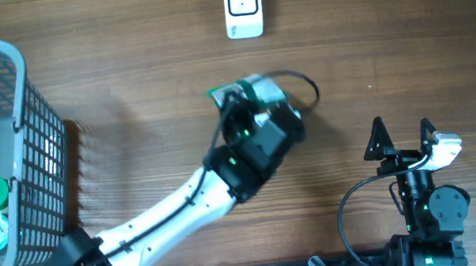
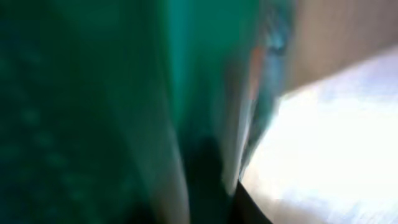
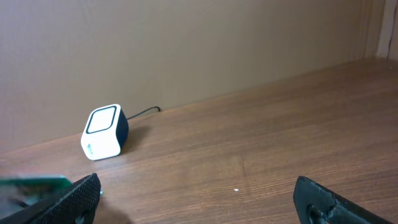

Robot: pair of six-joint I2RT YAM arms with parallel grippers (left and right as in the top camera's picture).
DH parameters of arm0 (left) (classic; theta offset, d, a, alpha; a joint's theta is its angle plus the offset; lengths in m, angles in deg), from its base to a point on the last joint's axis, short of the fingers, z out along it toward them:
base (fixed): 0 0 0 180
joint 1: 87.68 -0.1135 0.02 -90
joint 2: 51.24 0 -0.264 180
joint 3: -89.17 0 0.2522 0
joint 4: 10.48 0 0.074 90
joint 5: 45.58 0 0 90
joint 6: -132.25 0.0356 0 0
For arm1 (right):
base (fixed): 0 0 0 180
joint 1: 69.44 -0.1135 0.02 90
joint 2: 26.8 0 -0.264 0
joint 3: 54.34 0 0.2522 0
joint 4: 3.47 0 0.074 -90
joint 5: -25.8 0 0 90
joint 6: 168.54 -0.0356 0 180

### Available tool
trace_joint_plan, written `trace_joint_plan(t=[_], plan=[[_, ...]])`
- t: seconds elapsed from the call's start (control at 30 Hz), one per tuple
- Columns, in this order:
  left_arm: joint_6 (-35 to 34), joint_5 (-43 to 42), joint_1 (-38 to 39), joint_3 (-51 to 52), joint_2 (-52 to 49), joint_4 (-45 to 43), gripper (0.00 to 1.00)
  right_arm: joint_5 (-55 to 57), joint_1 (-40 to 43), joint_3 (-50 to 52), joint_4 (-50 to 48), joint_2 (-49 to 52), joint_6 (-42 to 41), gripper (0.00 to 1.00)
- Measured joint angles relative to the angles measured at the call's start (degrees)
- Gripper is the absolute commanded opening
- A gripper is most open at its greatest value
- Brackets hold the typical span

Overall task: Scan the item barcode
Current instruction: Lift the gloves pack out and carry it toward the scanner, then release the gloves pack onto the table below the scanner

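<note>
The green packet (image 1: 247, 90) sits at the centre of the overhead frame, below the white scanner (image 1: 243, 8) at the top edge and apart from it. The left gripper (image 1: 240, 104) is right on the packet, but its wrist view is a green blur, so I cannot tell whether it is gripping or has let go. To scan well, the barcode face should turn toward the scanner's window and hold steady. The right gripper (image 1: 402, 136), lower right, stands spread wide and empty.
</note>
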Motion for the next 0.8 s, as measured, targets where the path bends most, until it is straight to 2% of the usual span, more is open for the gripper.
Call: trace_joint_plan(t=[0.03,0.07,0.1,0.27,0.67,0.8], plan=[[-1.99,-2.86,1.62,0.02,0.00,2.60,0.31,0.00,0.00,0.00,-0.02,0.00,0.00,1.00],[-4.90,-6.78,3.56,0.04,0.00,4.76,0.70,0.00,0.00,0.00,-0.02,0.00,0.00,1.00],[-7.10,-9.75,5.20,0.04,0.00,5.68,1.00,0.00,0.00,0.00,-0.02,0.00,0.02,1.00],[-16.48,-19.06,9.33,0.04,0.00,7.04,1.00,0.00,0.00,0.00,-0.02,0.00,0.00,1.00],[-27.04,-18.91,5.07,0.04,0.02,6.56,1.00,0.00,0.00,0.00,-0.02,0.00,0.00,1.00],[-30.05,-23.82,5.40,0.04,1.18,7.30,1.00,0.00,0.00,0.00,-0.02,0.00,0.02,1.00]])
